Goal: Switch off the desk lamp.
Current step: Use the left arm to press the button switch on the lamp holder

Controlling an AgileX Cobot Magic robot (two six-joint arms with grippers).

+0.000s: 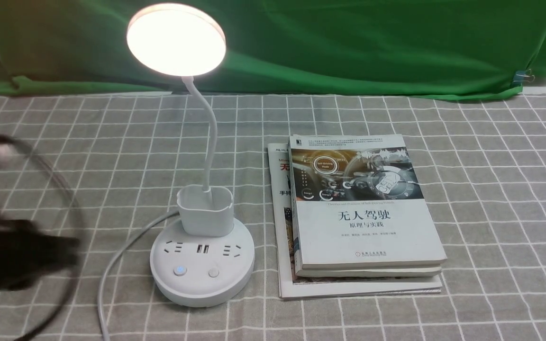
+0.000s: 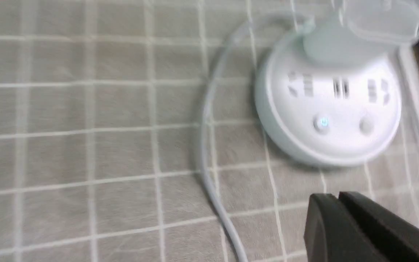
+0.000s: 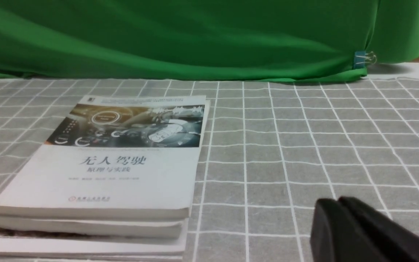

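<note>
The white desk lamp [image 1: 202,255] stands left of the middle, its round disc head [image 1: 176,39] glowing. Its round base carries sockets, a blue-lit button [image 1: 179,270] and a plain button [image 1: 213,272]. The base also shows in the left wrist view [image 2: 327,112], blurred. My left gripper [image 1: 67,246] is a dark blur at the left edge, left of the base and apart from it. Its jaws are shut and empty in the left wrist view [image 2: 336,196]. My right gripper [image 3: 336,201] is shut and empty over the cloth, and is not in the front view.
A stack of books [image 1: 363,213] lies right of the lamp base, also in the right wrist view [image 3: 100,171]. The lamp's white cable [image 1: 112,265] curves from the base to the front edge. A green cloth [image 1: 349,42] hangs at the back over the grey checked tablecloth [image 1: 491,189].
</note>
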